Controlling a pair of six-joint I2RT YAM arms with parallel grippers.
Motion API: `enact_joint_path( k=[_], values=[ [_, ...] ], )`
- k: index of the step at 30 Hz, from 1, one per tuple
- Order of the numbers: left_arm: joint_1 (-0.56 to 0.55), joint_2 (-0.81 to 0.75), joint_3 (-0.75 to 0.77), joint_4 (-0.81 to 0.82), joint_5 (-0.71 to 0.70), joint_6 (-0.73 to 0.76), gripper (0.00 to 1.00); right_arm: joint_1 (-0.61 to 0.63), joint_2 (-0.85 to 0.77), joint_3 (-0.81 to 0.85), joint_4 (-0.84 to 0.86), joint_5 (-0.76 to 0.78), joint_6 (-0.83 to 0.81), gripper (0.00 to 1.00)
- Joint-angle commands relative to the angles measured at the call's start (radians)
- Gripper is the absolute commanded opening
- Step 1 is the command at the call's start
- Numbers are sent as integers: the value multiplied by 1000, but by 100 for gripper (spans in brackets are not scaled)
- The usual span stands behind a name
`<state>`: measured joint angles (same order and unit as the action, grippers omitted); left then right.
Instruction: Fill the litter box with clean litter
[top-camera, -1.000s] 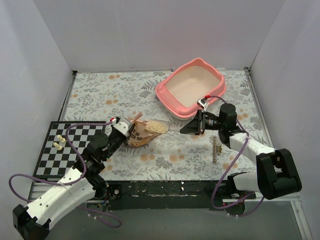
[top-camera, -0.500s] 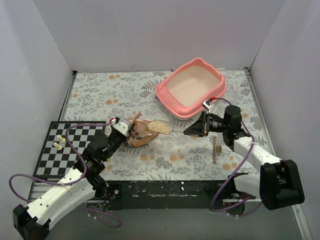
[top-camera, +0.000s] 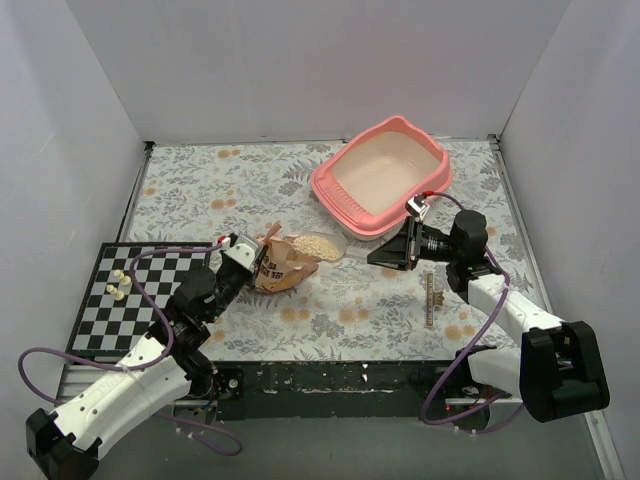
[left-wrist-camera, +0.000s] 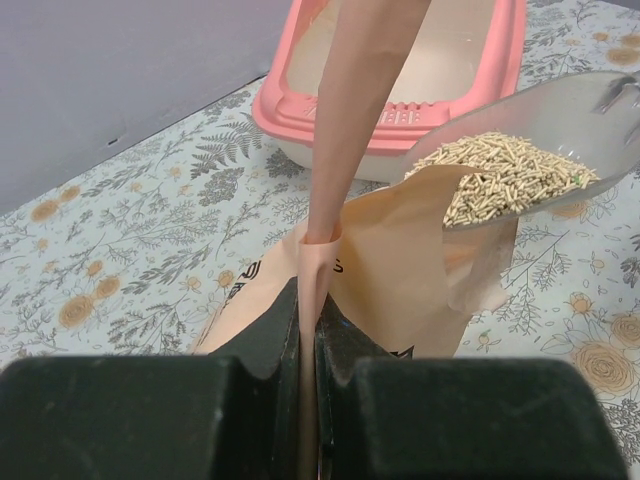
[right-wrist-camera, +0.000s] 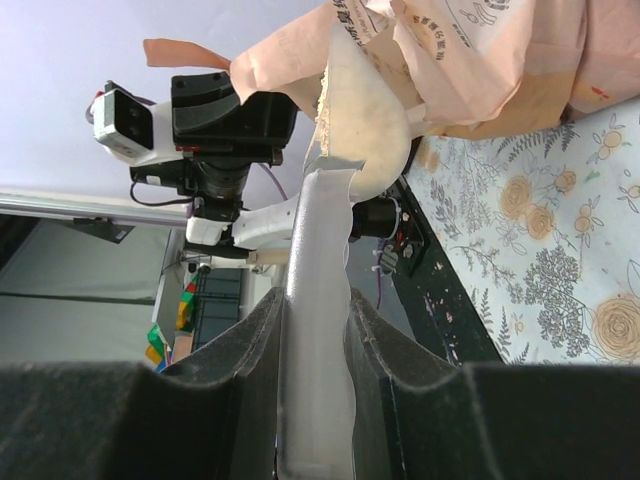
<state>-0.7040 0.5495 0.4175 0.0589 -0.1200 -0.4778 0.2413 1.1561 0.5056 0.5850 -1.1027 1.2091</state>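
The pink litter box (top-camera: 385, 175) stands at the back right, its cream-white inside bare; it also shows in the left wrist view (left-wrist-camera: 400, 115). My left gripper (top-camera: 262, 262) is shut on a flap of the peach bag (left-wrist-camera: 400, 270), holding its mouth open (left-wrist-camera: 308, 310). My right gripper (top-camera: 385, 253) is shut on the handle of the clear scoop (right-wrist-camera: 318, 290). The scoop bowl (left-wrist-camera: 590, 110) hangs just above the bag mouth, in front of the box. It carries a heap of tan litter (left-wrist-camera: 510, 180), also seen from above (top-camera: 318, 244).
A black-and-white checkerboard (top-camera: 150, 320) lies at the front left with small white pieces (top-camera: 120, 285) on it. A thin brown strip (top-camera: 430, 298) lies under my right arm. A floral mat (top-camera: 230, 190) covers the table. White walls close in three sides.
The loaded scoop has lifted a little out of the bag mouth and drifted toward the litter box. My left gripper and the bag have stayed in place.
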Motion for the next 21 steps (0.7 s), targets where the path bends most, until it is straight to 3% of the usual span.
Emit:
enact_joint_path(
  k=[1,16,21],
  values=[
    [-9,-10,0,64,16,5,0,-7,-24,16,147,-3,104,1],
    [-8,-31,-63,104,42,-8,0,-42,94,217,133,47,136,1],
    [-9,-52,-77,105,59,-18,0,-91,177,278,209,53,197,1]
  ],
)
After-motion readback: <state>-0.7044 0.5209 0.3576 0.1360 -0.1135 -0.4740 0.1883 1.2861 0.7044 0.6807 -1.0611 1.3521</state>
